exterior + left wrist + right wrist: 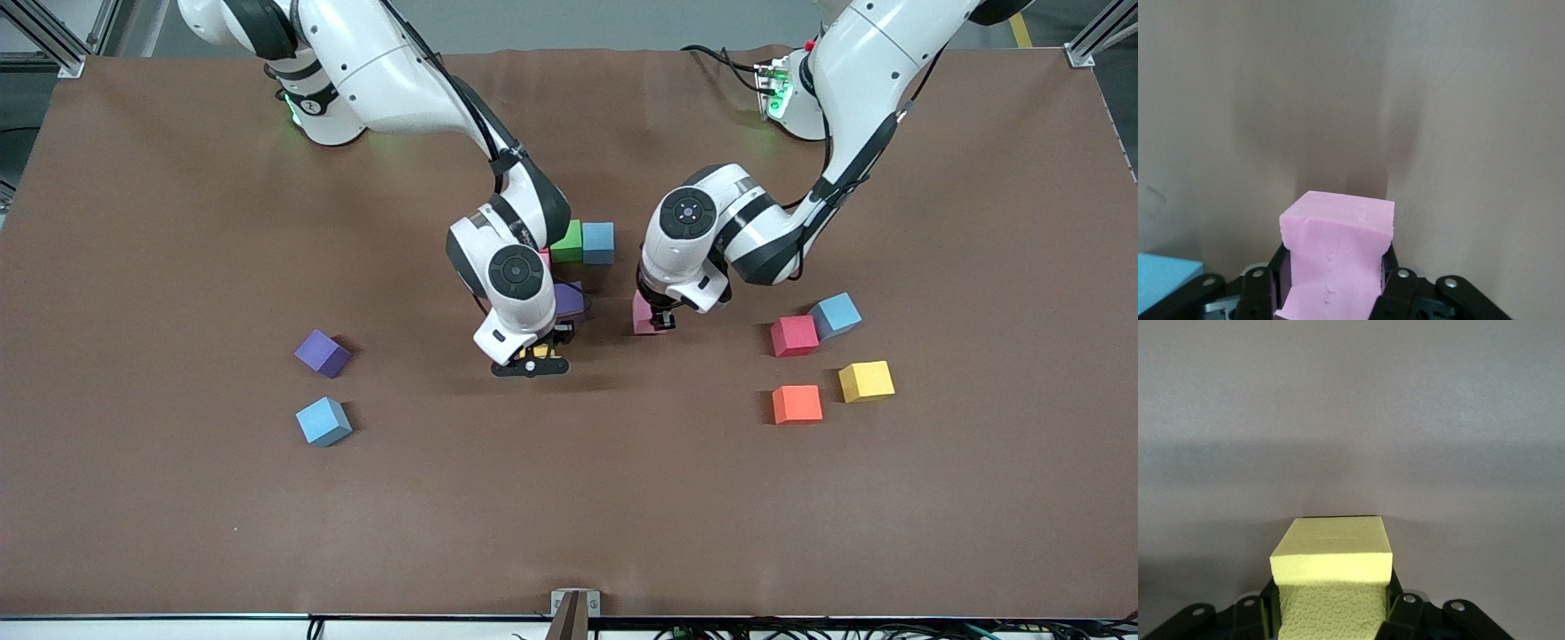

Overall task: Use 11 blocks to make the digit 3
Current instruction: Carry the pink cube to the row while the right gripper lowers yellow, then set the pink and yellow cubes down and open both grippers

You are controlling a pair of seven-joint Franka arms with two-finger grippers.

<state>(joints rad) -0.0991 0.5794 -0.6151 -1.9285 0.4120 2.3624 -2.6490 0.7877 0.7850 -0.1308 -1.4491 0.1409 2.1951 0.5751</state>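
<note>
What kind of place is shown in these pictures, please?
Probably a robotics lab, not a home. Two white robot arms stand at a table covered with a brown mat, aluminium frame posts stand at its corners, cables run along its edge, and small foam blocks lie scattered for practice.

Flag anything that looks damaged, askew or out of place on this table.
The pink block is squeezed in the left gripper: its sides are pinched inward between the fingers, so the foam looks waisted rather than cubic. The yellow block in the right gripper keeps its shape. The loose blocks lie scattered at odd angles, awaiting placement.
</note>
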